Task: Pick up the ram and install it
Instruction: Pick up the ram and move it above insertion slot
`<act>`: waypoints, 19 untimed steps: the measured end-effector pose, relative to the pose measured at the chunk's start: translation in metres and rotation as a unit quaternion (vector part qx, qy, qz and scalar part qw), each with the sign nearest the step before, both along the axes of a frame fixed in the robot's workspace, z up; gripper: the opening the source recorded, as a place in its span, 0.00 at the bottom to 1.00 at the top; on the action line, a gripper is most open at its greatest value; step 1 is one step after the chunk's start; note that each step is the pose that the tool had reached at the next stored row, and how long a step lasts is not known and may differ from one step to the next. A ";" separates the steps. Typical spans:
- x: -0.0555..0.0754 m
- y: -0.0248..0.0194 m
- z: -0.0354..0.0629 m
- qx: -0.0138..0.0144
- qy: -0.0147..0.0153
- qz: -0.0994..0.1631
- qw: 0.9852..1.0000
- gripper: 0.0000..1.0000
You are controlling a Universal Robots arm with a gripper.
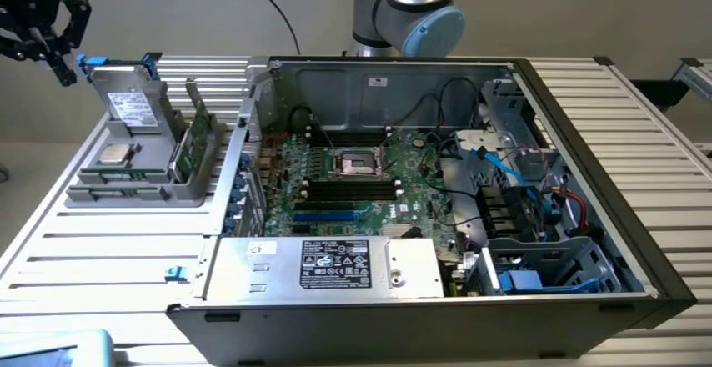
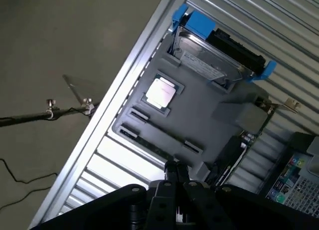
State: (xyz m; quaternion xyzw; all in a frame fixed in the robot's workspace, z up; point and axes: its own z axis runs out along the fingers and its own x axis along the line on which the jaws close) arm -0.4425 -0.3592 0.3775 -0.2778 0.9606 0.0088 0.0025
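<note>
The ram (image 1: 115, 192) is a thin dark green stick lying flat in the front groove of the grey parts holder (image 1: 150, 185) on the exterior view's left. In the wrist view the ram (image 2: 149, 146) runs along the holder's edge nearest the gripper. My gripper (image 1: 50, 54) hangs high at the exterior view's far left, above and behind the holder, well apart from the ram. Its fingertips (image 2: 177, 176) meet with nothing between them. The motherboard's black slots (image 1: 350, 188) lie inside the open computer case (image 1: 601, 133), above and below the CPU socket (image 1: 358, 163).
The holder also carries a hard drive in blue rails (image 2: 212, 58), a CPU chip (image 2: 160, 93) and an upright green card with a metal bracket (image 1: 198, 146). The power supply (image 1: 333, 267) and cables (image 1: 512, 167) crowd the case. The slatted table (image 1: 100, 250) has an edge close to the holder.
</note>
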 end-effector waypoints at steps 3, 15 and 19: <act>0.000 0.0000 0.0000 0.001 0.000 0.027 1.000 0.11; 0.000 0.0000 -0.0001 0.004 -0.001 0.130 0.991 0.11; 0.000 0.0000 -0.0001 0.004 0.000 0.167 0.986 0.11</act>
